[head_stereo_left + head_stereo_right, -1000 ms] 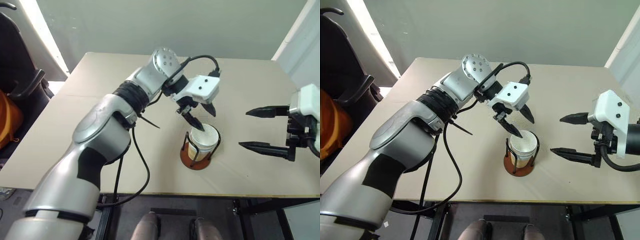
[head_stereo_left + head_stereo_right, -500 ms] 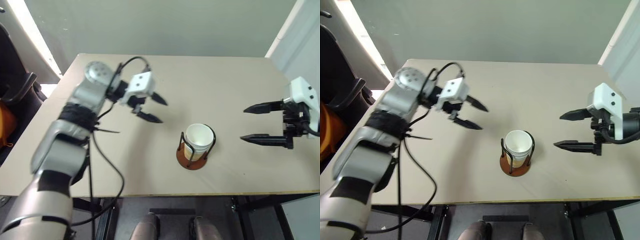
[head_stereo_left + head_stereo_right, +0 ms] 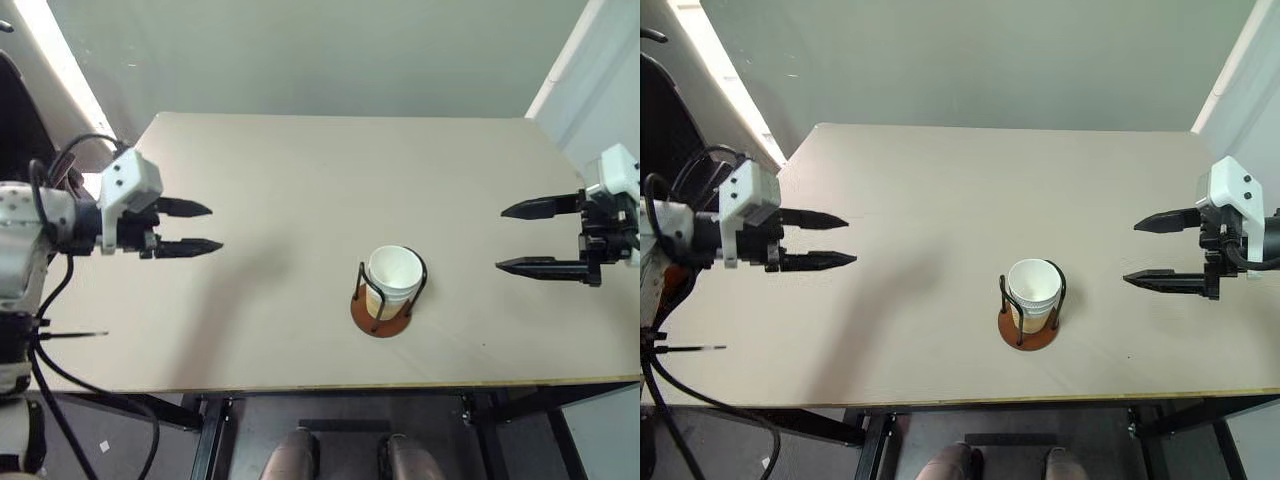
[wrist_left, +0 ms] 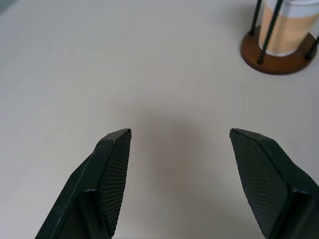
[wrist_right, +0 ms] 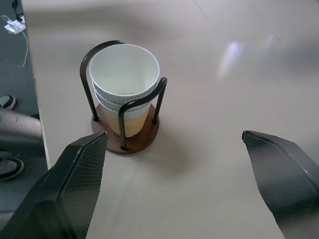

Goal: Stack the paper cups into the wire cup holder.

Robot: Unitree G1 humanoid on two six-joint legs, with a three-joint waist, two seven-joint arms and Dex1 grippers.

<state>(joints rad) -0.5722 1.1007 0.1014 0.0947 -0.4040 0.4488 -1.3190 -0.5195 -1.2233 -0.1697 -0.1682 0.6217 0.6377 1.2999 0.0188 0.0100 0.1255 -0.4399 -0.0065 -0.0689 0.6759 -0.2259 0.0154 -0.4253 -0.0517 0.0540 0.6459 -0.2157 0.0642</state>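
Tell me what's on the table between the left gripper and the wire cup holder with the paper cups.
Nothing: bare beige tabletop separates the open left gripper from the holder, seen in both eye views.

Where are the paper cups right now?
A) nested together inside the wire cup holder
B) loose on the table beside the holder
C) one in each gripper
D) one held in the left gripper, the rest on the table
A: the paper cups sit nested between the arches of the wire cup holder; left gripper and right gripper are open and empty.
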